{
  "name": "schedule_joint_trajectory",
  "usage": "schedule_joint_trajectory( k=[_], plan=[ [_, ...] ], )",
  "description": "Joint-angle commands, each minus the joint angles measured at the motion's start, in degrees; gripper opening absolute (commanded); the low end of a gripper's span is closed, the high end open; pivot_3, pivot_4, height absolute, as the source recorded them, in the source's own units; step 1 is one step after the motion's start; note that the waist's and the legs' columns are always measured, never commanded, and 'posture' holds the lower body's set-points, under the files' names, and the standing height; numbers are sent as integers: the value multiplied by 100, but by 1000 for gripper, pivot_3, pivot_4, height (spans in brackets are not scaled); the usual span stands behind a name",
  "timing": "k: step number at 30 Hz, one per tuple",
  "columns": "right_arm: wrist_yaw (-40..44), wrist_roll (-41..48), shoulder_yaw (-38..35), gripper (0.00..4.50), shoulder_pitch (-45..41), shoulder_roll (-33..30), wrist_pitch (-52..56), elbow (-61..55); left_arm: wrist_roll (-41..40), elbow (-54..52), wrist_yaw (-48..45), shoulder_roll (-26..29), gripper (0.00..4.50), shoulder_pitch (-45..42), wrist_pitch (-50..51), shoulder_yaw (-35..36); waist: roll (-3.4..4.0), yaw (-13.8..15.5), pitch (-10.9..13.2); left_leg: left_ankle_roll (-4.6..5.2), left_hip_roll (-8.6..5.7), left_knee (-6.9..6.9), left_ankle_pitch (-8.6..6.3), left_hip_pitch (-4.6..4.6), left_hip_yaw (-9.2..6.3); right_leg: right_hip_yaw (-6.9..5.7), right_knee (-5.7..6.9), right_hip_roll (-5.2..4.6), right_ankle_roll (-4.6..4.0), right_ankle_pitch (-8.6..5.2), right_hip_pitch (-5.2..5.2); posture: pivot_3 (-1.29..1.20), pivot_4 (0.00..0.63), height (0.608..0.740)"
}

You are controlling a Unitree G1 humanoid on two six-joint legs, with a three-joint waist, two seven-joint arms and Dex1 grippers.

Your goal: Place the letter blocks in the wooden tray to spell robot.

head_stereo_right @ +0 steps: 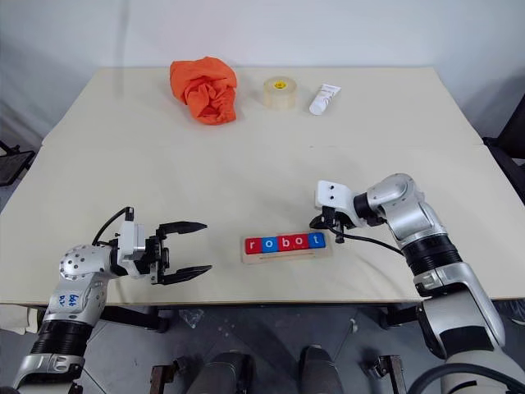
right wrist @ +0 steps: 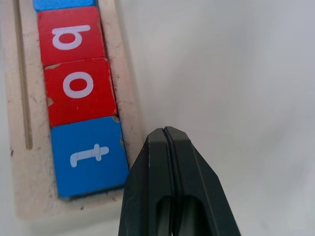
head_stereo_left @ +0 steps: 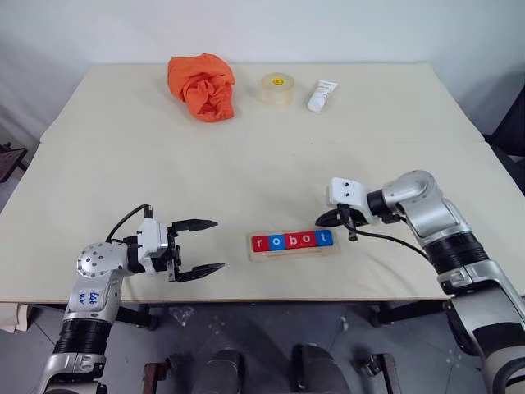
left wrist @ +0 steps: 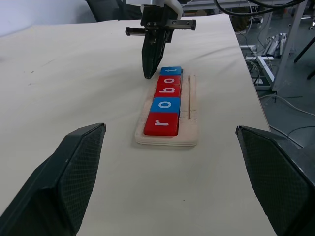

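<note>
Cream bench (head_stereo_left: 262, 164) carries the wooden tray (head_stereo_left: 293, 249) near its front edge, the letter blocks (head_stereo_left: 293, 240) in it reading robot. Left end effector (head_stereo_left: 198, 246) gapes wide beside it; right end effector (head_stereo_left: 321, 220), pinched shut and empty, tips down by the t block (right wrist: 91, 157).

pale bare-wood tray (left wrist: 189, 132), smooth glossy letter blocks (left wrist: 166, 101), matt cream table (head_stereo_left: 246, 156), crumpled orange cloth (head_stereo_left: 203, 85).

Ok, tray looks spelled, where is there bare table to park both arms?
Bare table lies between the wooden tray and the back row of orange cloth, tape roll and white tube. Crowded only by the t block, where the shut right gripper sits. Open left gripper has bare table around it.
</note>
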Motion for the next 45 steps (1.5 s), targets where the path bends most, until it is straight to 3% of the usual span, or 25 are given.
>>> schedule_joint_trajectory(
  k=[1, 9, 15, 18, 23, 29, 37, 40, 45],
  plan=[
    [140, 49, -49, 15, 141, -151, 110, -299, -67, -53, -24, 81, 4500, -88, -48, 128, 0, -1, 0, 0, 1, 0, 0, 0, 0, 0, 0, 0, 0, 0, 0, 0, 150, 740],
    [7, 34, -115, 15, 206, -192, 134, -384, -52, 25, -45, 75, 4500, -167, -60, 120, 0, -3, 0, 0, 1, 0, 0, 0, 0, 0, 0, 0, 0, 0, 0, 0, 150, 740],
    [-251, 548, -843, 15, 250, -287, -79, -383, -72, 41, 166, 33, 4500, -201, -31, 220, 0, 1, 0, 0, 1, 0, 0, -1, 0, 0, -2, 0, 0, 0, -1, 0, 150, 740],
    [135, 1012, -1279, 574, 754, -656, -247, -621, -108, 7, 426, 6, 4500, -210, 117, 350, -1, 42, 0, 0, 0, -1, 0, -1, -5, -6, -5, 0, 0, 0, 3, 0, 150, 740],
    [856, 1928, -2105, 2346, 1535, -1051, -870, -644, -90, 42, 833, 79, 4500, -295, 525, 517, -1, 21, 0, 5, -6, -1, -3, -3, -14, -11, -11, -1, 1, 0, 12, 0, 150, 740],
    [1358, 2478, -2647, 4346, 2091, -1363, -1136, -451, -337, 189, 266, 252, 4500, -278, 666, 639, 0, -14, 0, 1, 11, 0, -1, 6, 2, -2, -8, 1, 1, 0, 12, 0, 150, 740],
    [1567, 3057, -2742, 4429, 2875, -2062, -1774, -88, -510, 451, -221, 571, 4500, -244, 830, 862, 1, 31, 1, 1, 5, 0, 0, 8, 2, 0, -10, -9, 1, 0, 15, 0, 150, 740],
    [1567, 3610, -2801, 4429, 2993, -2146, -1578, -197, -553, 401, -245, 541, 4500, -249, 870, 922, 0, 18, 1, 1, 7, 1, -1, 9, 3, 0, -14, -11, 1, 0, 19, 0, 150, 740],
    [1567, 3793, -2880, 4429, 3197, -2246, -1589, -313, -698, 364, -482, 573, 4500, -241, 823, 1016, 1, 10, 1, -3, 19, 1, 0, 16, 5, 1, -14, -8, -1, 0, 23, 0, 150, 740]
  ],
)
